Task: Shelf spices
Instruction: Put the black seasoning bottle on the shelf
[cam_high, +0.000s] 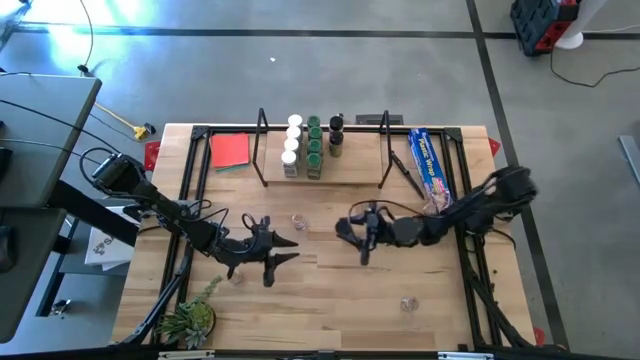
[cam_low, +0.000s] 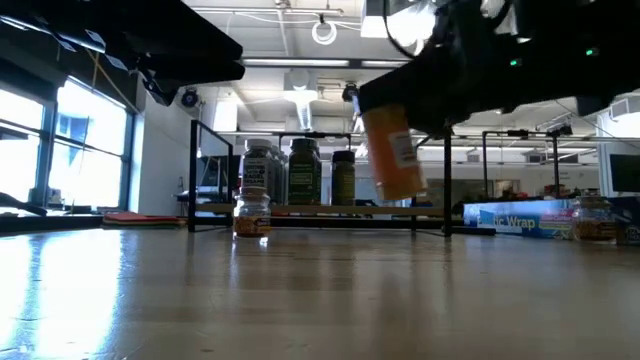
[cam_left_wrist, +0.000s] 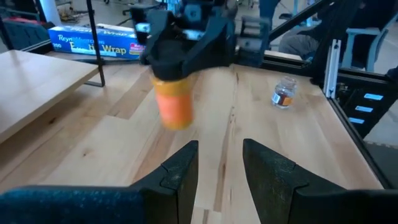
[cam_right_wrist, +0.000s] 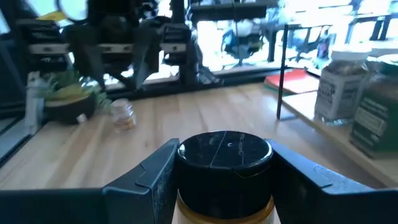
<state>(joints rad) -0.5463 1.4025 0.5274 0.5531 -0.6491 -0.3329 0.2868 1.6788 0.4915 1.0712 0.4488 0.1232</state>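
Observation:
My right gripper (cam_high: 358, 238) hovers over the middle of the table, shut on a spice jar (cam_low: 393, 150) with an orange body and a black lid. My left gripper (cam_high: 285, 250) faces it from the table's left, open and holding nothing; its fingers (cam_left_wrist: 186, 171) show in the left wrist view. The shelf (cam_high: 360, 165) stands at the far edge, with several jars (cam_high: 303, 148) upright on its board. Loose jars stand on the table: one (cam_high: 299, 221) before the shelf, one (cam_high: 408, 302) near the front right, one (cam_right_wrist: 123, 115) by the left arm. My right gripper pinches the jar's black lid (cam_right_wrist: 186, 155) between its two fingers (cam_right_wrist: 155, 174), one on each side of the lid. The fingers come from the table's right, nearly level. The jar is lifted clear of the table and hangs tilted below them, its orange body (cam_left_wrist: 173, 106) lowest.
A long blue box (cam_high: 432, 160) lies right of the shelf. A flat red square (cam_high: 230, 150) lies left of it. A green plant (cam_high: 190, 318) sits at the near left corner. Black frame rails run along the table's sides. Bare wood lies between the grippers and the near edge.

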